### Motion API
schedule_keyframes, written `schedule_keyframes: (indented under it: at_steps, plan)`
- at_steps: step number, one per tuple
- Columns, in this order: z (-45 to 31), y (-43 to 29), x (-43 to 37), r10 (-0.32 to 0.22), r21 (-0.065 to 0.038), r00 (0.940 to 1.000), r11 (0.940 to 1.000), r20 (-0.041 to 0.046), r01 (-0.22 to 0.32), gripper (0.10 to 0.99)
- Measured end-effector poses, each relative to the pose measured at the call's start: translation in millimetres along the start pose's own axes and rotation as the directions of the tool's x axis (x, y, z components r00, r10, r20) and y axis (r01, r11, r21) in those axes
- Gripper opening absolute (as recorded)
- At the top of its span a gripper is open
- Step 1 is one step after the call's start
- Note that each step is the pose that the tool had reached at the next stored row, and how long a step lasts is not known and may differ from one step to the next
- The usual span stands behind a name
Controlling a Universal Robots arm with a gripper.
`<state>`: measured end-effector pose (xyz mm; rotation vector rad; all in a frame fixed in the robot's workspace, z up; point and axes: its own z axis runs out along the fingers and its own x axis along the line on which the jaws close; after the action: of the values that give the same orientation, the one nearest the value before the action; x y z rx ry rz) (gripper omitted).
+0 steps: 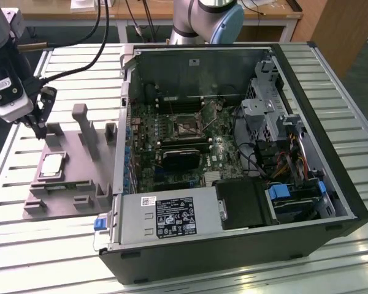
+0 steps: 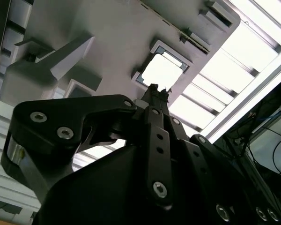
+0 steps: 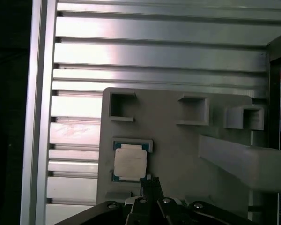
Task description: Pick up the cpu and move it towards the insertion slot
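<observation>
Here the claw hovers above the grey tray, seemingly pinched shut and empty. The cpu lies in a tray recess on the slatted metal desk, well apart from the insertion slot inside the open case.

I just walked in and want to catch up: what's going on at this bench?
A robot arm's gripper hangs over the grey tray beside an open computer case, close to the chip. The chip lies flat in its tray recess, not yet picked up. The socket sits inside the case, near the exterior view's middle.
</observation>
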<state>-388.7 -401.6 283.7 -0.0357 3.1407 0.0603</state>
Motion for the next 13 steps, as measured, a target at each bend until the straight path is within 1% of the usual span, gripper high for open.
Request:
schedule_keyframes:
  at_steps: [8,13]
  plan:
    - [14.6,-1.4,1.0,-0.002,0.0,1.0,1.0,0.0,0.002,0.102]
    - [21.7,-3.2,4.7,-0.004,0.0,1.0,1.0,0.0034,0.004,0.102]
